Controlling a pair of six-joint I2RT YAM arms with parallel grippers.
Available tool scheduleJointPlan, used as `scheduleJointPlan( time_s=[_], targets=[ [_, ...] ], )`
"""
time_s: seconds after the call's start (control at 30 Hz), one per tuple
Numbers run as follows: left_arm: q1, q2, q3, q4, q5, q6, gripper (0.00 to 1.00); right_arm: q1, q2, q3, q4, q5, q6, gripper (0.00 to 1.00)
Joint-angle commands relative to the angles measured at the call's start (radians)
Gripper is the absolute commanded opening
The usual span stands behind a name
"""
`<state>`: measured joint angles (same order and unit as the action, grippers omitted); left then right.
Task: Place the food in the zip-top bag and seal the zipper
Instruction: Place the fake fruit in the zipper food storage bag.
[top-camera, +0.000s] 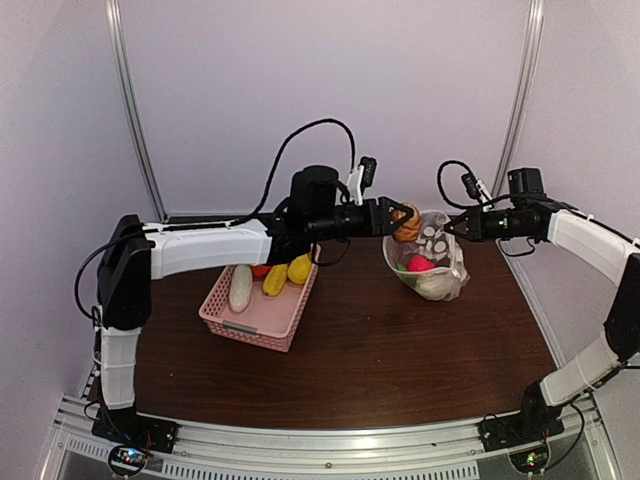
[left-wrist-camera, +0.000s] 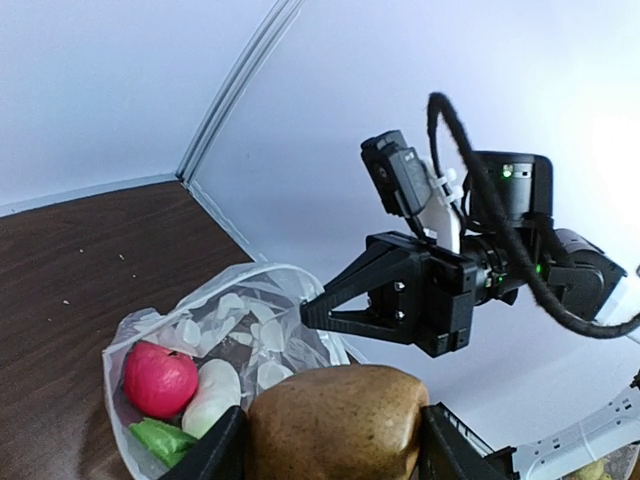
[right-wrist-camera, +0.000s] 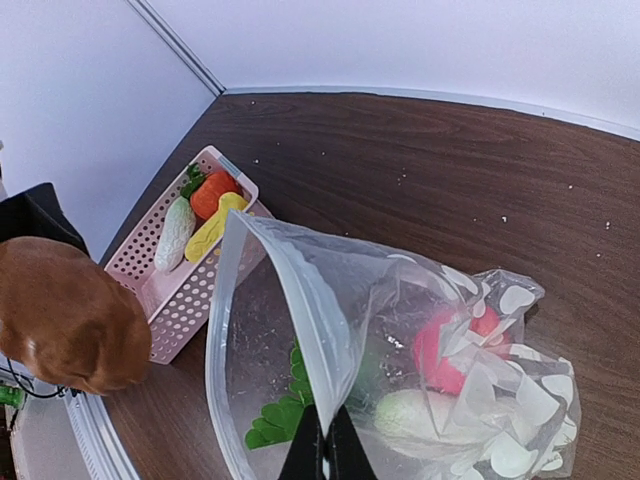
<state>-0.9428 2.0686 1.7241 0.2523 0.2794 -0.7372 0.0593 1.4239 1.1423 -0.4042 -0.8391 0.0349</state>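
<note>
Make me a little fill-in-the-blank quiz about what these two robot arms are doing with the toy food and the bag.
1. The left gripper is shut on a piece of toy food whose colour is ____.
2. The right gripper pinches the rim of the zip-top bag, holding its mouth ____.
3. The white toy vegetable lies in a basket coloured ____.

Missing words: brown; open; pink.

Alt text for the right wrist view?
The right gripper pinches the rim of an open dotted clear bag holding a pink fruit, a white vegetable and green leaves. A brown piece of food is held at left, near a pink basket of toy food.
</note>
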Motion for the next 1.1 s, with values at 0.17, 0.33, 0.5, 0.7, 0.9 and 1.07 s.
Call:
scheduleJointPlan(
  time_s=[0.17,0.33,0.5,0.7,0.9,1.07],
  targets=[
    [-0.045,0.188,0.152,0.105,-0.114,-0.072,0.33,0.007,0.004,0.015,-0.008,-0.069,0.07,0.0],
    [-0.061,0.28,0.257,0.039,-0.115,-0.056,0.32,0.009,0.006,0.005,0.026,-0.104,0.1,0.0],
    [-0.073,0.385,0.426,-0.161,-0.149,-0.068,0.52,0.012,0.011,-0.003,0.055,-0.121,0.123,0.0],
    [-0.076,0.376,0.466,-0.21,-0.14,-0.047,0.98,0.012,-0.009,-0.015,0.067,-0.101,0.128,0.0],
    [-0.074,0.274,0.396,-0.175,-0.105,0.01,0.97,0.011,-0.02,-0.015,0.074,-0.118,0.13,0.0],
    [-0.073,0.079,0.267,-0.12,-0.024,0.138,0.97,-0.033,-0.027,0.013,0.073,-0.183,0.124,0.0]
  ],
)
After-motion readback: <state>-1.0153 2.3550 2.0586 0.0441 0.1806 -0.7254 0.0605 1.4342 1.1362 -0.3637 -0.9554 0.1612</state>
